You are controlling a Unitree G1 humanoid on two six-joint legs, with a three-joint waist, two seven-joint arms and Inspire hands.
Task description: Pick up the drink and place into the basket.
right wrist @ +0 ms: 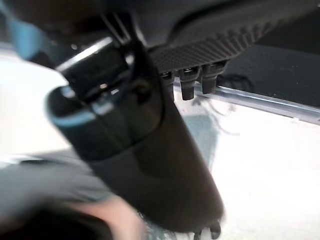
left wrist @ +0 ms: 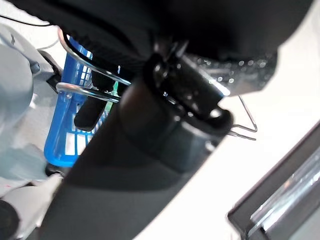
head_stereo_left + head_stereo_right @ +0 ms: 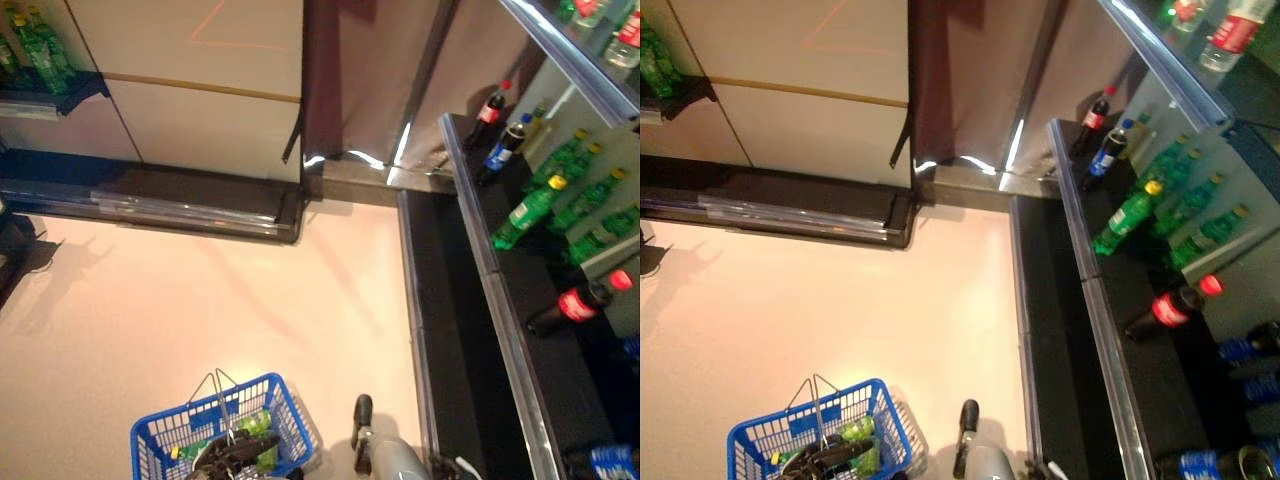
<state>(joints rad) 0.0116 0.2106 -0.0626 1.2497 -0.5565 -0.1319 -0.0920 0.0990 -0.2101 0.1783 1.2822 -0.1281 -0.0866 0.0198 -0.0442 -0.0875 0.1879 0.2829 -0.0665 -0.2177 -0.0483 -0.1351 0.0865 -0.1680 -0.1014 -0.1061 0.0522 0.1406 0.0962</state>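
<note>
On the shelf (image 3: pixel 512 335) along the robot's right side stand the remaining drinks. Nearest to the arm are a cola bottle (image 3: pixel 572 304) with a red cap and, closer to the robot's body, a blue-labelled bottle (image 3: pixel 610 462). A cluster of green bottles (image 3: pixel 530 210) sits farther along. We note the cola bottle's long axis runs across the shelf in the head views, base toward the aisle and cap toward the back. Whether it stands or lies, we cannot tell from this steep angle. The right hand (image 3: pixel 361 410) shows low over the floor (image 3: pixel 200 310), between the basket (image 3: pixel 143 445) and the shelf front, well apart from every bottle. Its own wrist view shows nothing in it, and it is fully spread. The left hand (image 3: pixel 235 452) is clamped on the basket's wire handle (image 2: pixel 75 90), its fingers (image 2: pixel 92 107) curled round it. The basket hangs at the robot's lower left with green bottles (image 3: pixel 258 422) already inside. Our judgement: the next drink lies to the right of and ahead of the right hand, and that arm is both free and nearer. The reach should go right and forward over the shelf rail, then meet the bottle across its long axis.
</note>
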